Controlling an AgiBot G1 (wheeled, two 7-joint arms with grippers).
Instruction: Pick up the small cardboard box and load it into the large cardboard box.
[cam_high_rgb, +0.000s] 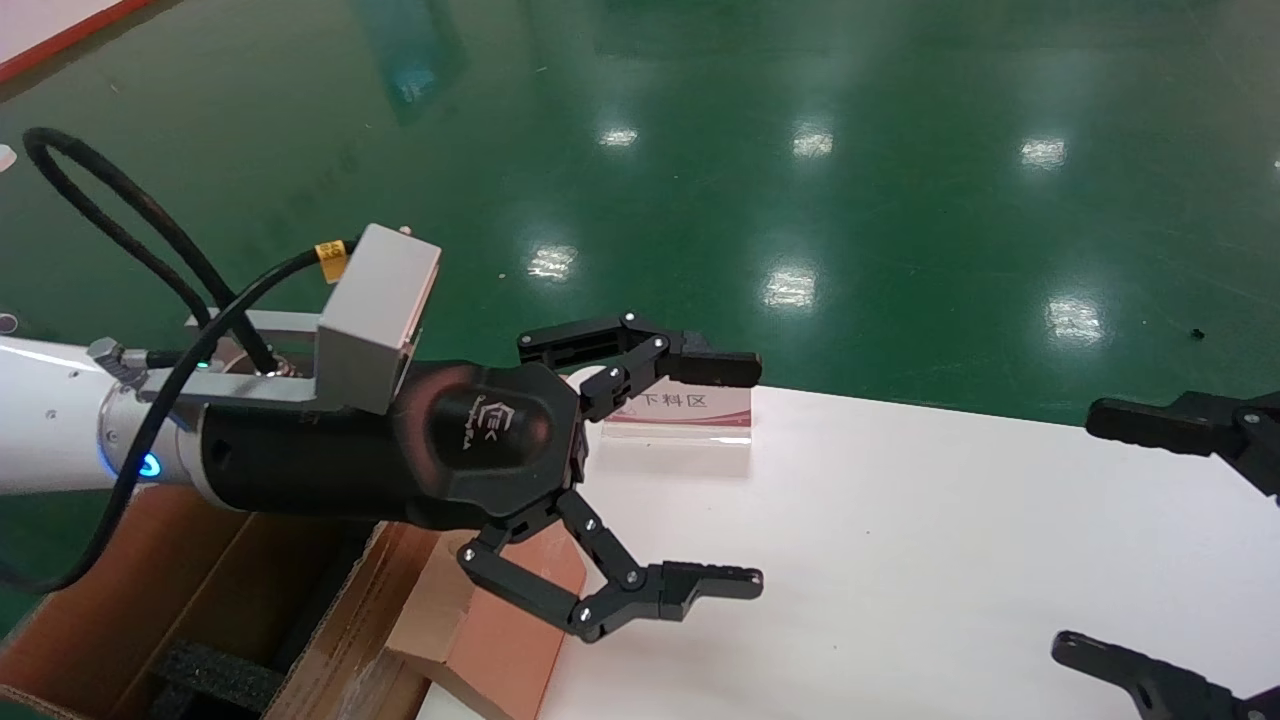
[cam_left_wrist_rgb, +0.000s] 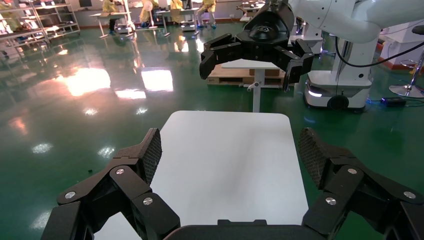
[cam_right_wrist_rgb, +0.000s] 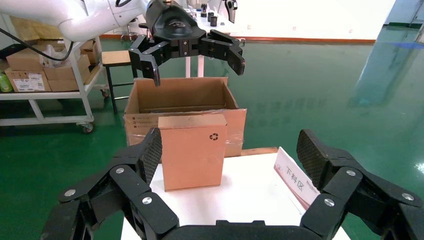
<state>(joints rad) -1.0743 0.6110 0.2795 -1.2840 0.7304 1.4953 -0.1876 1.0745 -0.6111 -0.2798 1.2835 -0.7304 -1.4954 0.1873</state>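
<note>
The small cardboard box (cam_right_wrist_rgb: 192, 150) stands upright at the table's end, its broad reddish-brown face carrying a recycling mark. In the head view the small cardboard box (cam_high_rgb: 500, 625) shows partly, below my left gripper. Just past it at about table height sits the large cardboard box (cam_right_wrist_rgb: 185, 97), open-topped; black foam shows inside the large cardboard box (cam_high_rgb: 150, 600). My left gripper (cam_high_rgb: 745, 475) hovers open and empty above the small box, apart from it. My right gripper (cam_high_rgb: 1085, 530) is open and empty over the table's other end, facing the small box.
A white table (cam_high_rgb: 950, 560) carries a clear sign stand (cam_high_rgb: 680, 415) with red-and-white print near its far edge. Green floor surrounds the table. A shelf cart (cam_right_wrist_rgb: 40, 85) with cartons stands beyond the large box.
</note>
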